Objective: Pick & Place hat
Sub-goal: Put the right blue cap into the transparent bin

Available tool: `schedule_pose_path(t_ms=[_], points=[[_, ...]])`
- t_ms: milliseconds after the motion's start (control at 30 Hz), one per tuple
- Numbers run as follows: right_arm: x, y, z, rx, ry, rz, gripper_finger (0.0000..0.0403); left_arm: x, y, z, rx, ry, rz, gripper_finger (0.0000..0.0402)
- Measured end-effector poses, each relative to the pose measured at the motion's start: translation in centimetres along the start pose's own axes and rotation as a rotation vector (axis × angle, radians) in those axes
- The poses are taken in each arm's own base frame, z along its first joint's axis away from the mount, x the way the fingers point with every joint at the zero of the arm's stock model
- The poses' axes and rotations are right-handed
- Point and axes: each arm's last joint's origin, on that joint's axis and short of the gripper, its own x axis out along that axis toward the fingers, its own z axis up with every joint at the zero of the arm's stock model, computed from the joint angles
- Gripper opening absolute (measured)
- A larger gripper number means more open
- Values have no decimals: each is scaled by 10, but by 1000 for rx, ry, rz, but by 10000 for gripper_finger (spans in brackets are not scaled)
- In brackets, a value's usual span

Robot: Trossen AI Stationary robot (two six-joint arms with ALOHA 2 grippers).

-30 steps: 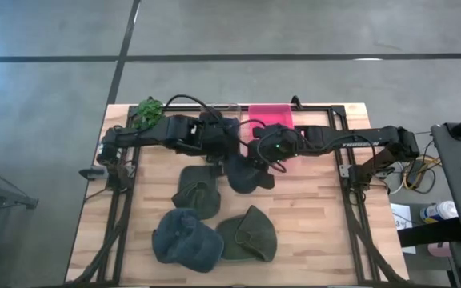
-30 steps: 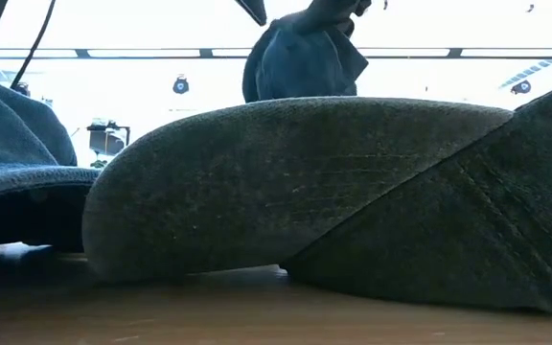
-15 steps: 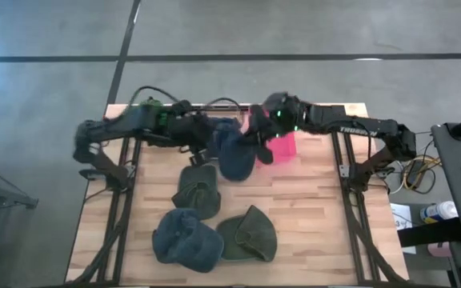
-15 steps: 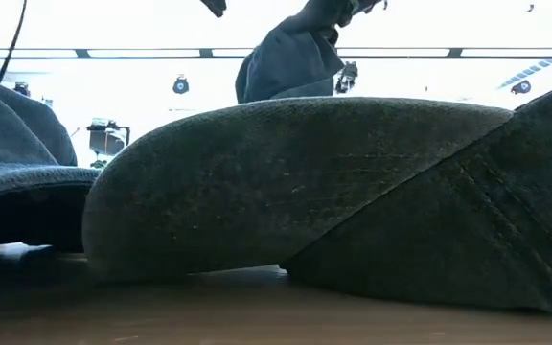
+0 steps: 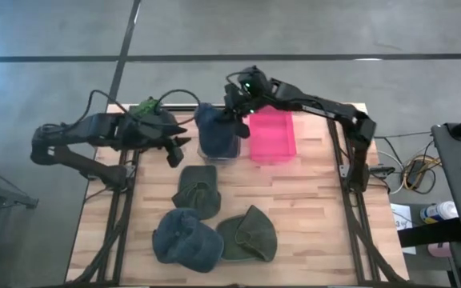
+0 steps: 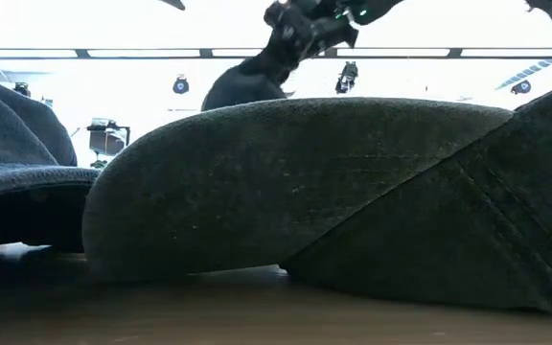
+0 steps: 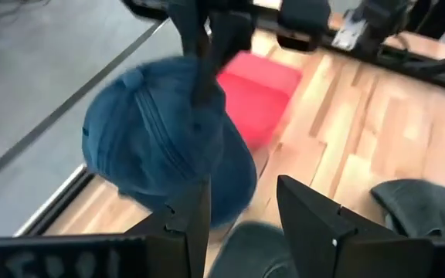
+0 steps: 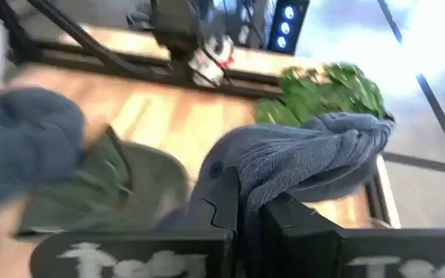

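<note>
blue hat (image 5: 217, 134) hangs clenched in right claw (image 5: 236, 120) beside pink bin (image 5: 272, 138); left claw (image 5: 181, 140) released.

Right tool (image 5: 234, 118) is pinched closed and raised; left tool (image 5: 181, 142) gapes, pulled back.

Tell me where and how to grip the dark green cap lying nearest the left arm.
Grip the dark green fabric cap at the raised crown fold, coming straight down from above. It lies flat and slumped on the wooden table, so only bunched cloth stands up to pinch. The open left gripper sits just beside it; the right gripper holds the blue cap.
</note>
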Motion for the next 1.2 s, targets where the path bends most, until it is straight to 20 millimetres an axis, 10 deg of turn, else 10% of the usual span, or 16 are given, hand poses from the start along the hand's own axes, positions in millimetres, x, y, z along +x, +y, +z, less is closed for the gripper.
schedule_pose_path(t_ms=[367,867,1200], points=[[29,-38,-24,-24,243,64,9,7,8,-31,-22,32,17,142],[42,-55,-50,12,279,33,11,18,9,-24,46,-61,59,142],[50,-45,-49,12,294,50,112,30,17,-16,82,-79,112,142]])
